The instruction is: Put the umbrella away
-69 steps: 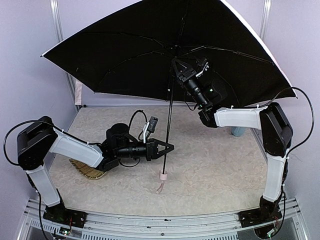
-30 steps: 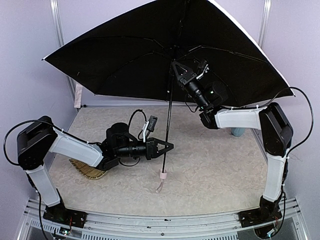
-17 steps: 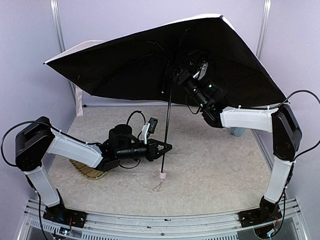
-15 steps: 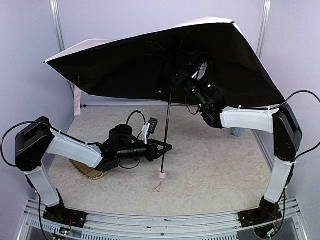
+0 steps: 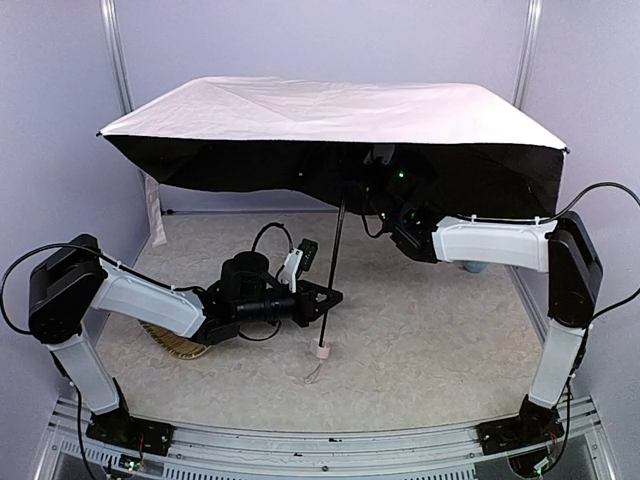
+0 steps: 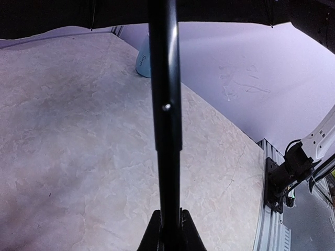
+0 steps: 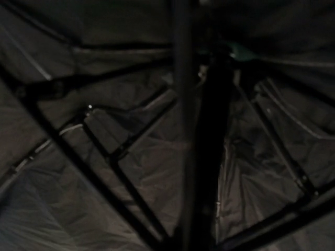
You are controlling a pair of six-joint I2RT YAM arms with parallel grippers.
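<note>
umbrella (image 5: 330,110) stands open above the table (image 5: 450,330), its pale pink canopy spread nearly level over both arms, black lining showing along the near edge. its thin black shaft (image 5: 334,255) comes down with a slight lean, the top a little further right than the bottom, and ends in a small whitish handle (image 5: 323,351) low by the table, a pale strap (image 5: 312,374) trailing from it. left gripper (image 5: 326,299) reaches in sideways from the left and is clamped on the shaft just above the handle; in the left wrist view its fingers (image 6: 153,236) press the shaft from either side. right arm (image 5: 490,240) reaches up under the canopy, where its gripper is lost in shadow. the right wrist view shows only dark shaft, ribs (image 7: 120,183) and lining, so i cannot tell how that hand stands. woven straw tray (image 5: 172,343) lies under the left arm.
</note>
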